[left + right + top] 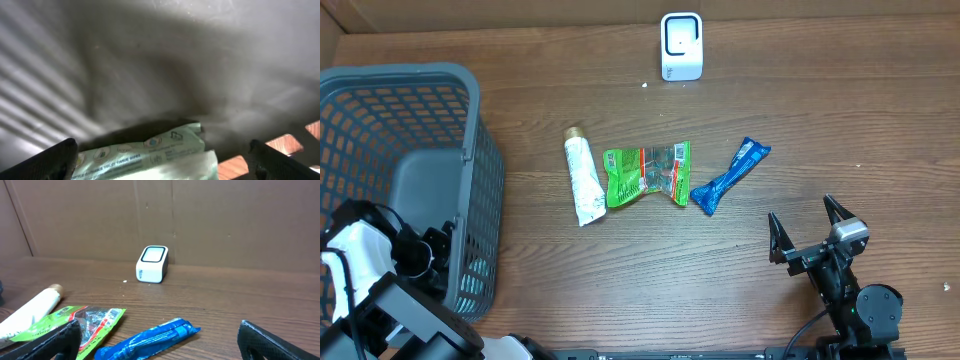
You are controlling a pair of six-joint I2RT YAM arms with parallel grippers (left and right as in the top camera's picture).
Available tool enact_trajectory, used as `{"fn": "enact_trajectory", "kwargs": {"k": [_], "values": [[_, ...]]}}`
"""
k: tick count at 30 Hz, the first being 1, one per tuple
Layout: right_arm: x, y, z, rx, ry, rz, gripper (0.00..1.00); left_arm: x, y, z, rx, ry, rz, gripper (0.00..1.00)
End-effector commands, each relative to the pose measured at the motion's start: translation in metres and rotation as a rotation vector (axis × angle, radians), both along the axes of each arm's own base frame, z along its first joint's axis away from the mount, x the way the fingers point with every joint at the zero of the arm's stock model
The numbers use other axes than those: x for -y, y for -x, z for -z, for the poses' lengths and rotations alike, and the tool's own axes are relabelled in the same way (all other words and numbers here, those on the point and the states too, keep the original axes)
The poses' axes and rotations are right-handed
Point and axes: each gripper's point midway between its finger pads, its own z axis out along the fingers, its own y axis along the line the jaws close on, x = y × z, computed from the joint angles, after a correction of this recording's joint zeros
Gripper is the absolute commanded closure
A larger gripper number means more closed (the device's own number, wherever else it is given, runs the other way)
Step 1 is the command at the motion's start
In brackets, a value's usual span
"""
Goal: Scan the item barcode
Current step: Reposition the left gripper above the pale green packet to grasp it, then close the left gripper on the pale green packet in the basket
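We are holding our right gripper [800, 212] spread wide and empty. The blue wrapper [731, 176] is lying on the table [650, 290] ahead and to its left, long axis slanting from near-left to far-right, with the scanner [681, 46] well beyond. Our left gripper [165, 167], also spread and gripping nothing, is hanging inside the basket [470, 120] over a pale packet [150, 150], so we are judging the right gripper nearer to the wrapper.

I count one tube [583, 181], one green packet [648, 172], one blue wrapper [730, 176], one scanner [681, 46], one basket [410, 80], and seemingly one pale pack [145, 155] inside.
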Motion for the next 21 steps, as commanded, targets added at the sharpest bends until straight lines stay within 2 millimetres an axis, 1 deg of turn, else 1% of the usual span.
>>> {"fn": "enact_trajectory", "kwargs": {"k": [1,7,9,10,11,12,15,16,17,21], "values": [[-0.0006,0.0,0.002,0.002,-0.004,-0.002,0.0,0.0101,0.0052,0.0111,-0.01,0.043,-0.017,0.0],[-0.0006,0.0,0.002,0.002,-0.004,-0.002,0.0,0.0167,0.0093,0.0182,-0.015,0.06,-0.019,0.0],[-0.0005,-0.0001,0.002,0.002,-0.004,-0.001,0.0,0.0171,0.0098,0.0187,-0.017,0.061,-0.018,0.08],[-0.0006,0.0,0.002,0.002,-0.004,-0.002,0.0,0.017,0.0096,0.0189,-0.015,0.061,-0.018,0.13],[-0.0005,-0.0001,0.002,0.002,-0.004,-0.001,0.0,0.017,0.0096,0.0189,-0.015,0.061,-0.018,0.22],[-0.0006,0.0,0.002,0.002,-0.004,-0.002,0.0,0.0169,0.0096,0.019,-0.016,0.06,-0.018,0.37],[-0.0006,0.0,0.002,0.002,-0.004,-0.002,0.0,0.0162,0.009,0.0191,-0.013,0.057,-0.018,0.8],[-0.0006,0.0,0.002,0.002,-0.004,-0.002,0.0,0.0159,0.0087,0.0192,-0.012,0.056,-0.018,0.9],[-0.0006,0.0,0.002,0.002,-0.004,-0.002,0.0,0.0147,0.0076,0.0195,-0.007,0.051,-0.018,0.96],[-0.0006,0.0,0.002,0.002,-0.004,-0.002,0.0,0.0118,0.0049,0.019,0.003,0.04,-0.018,0.96]]}}
